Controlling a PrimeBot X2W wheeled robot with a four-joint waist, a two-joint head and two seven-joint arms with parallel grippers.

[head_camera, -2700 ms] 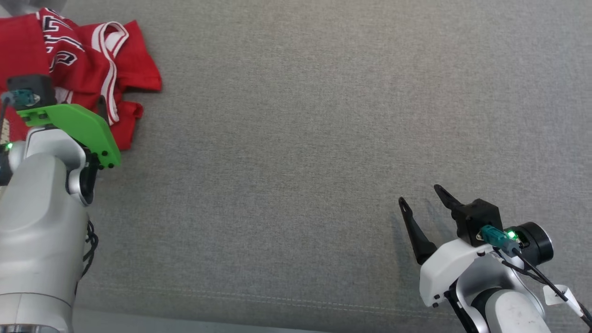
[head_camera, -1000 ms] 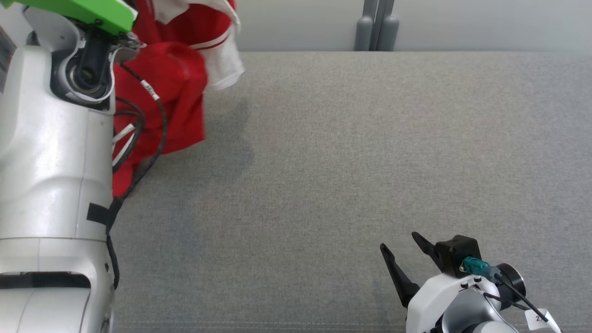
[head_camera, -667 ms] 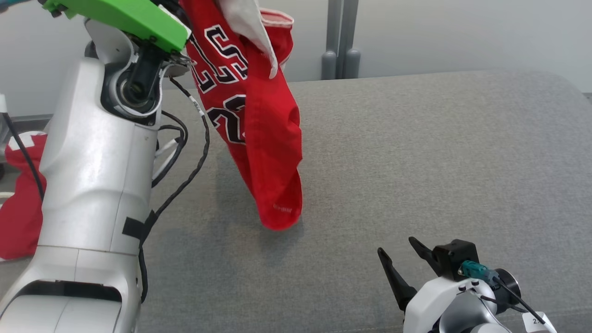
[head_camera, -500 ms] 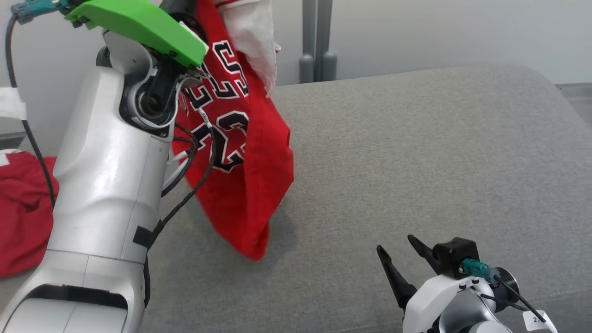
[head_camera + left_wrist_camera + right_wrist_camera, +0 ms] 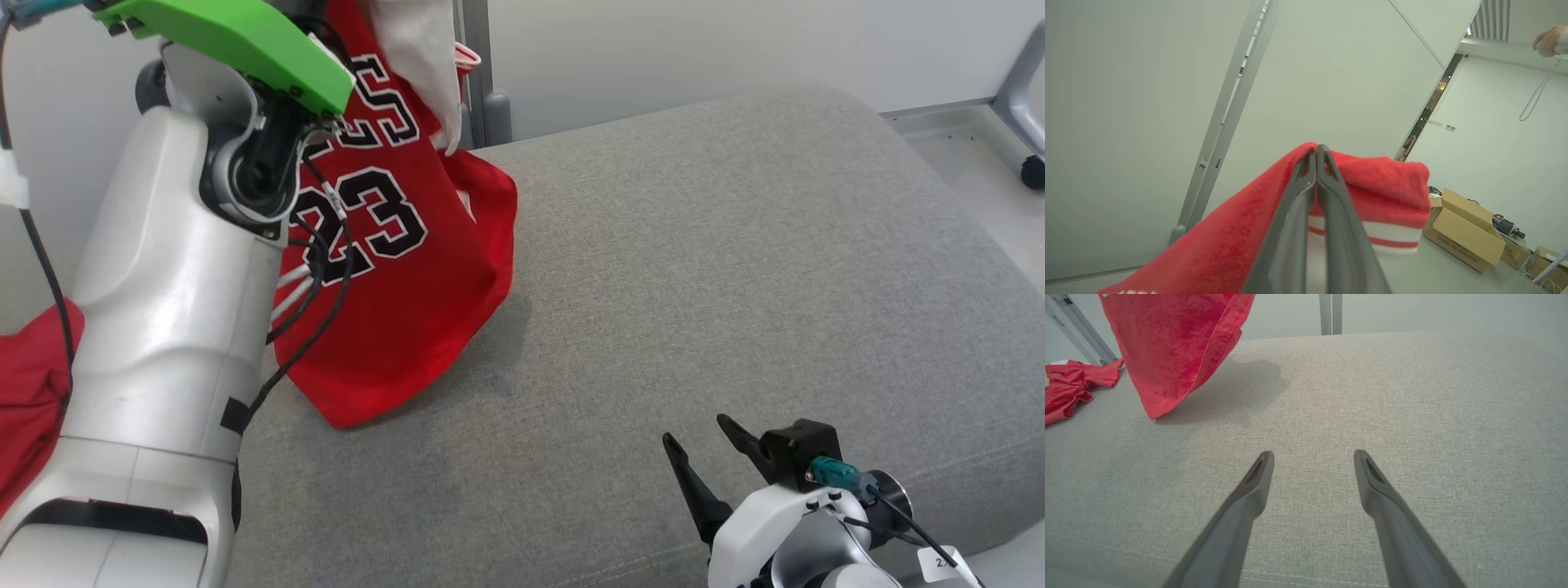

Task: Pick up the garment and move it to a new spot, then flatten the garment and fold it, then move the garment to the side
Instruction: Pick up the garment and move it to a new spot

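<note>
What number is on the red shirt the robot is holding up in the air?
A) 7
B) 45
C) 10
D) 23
D: the red jersey hanging from the shut left gripper has a big black 23 with white edges printed on it, as the head view shows.

"23" on red jersey (image 5: 408, 269)

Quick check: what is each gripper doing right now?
Left gripper: shut on the red jersey, holding it up.
Right gripper: open, holding nothing.
</note>
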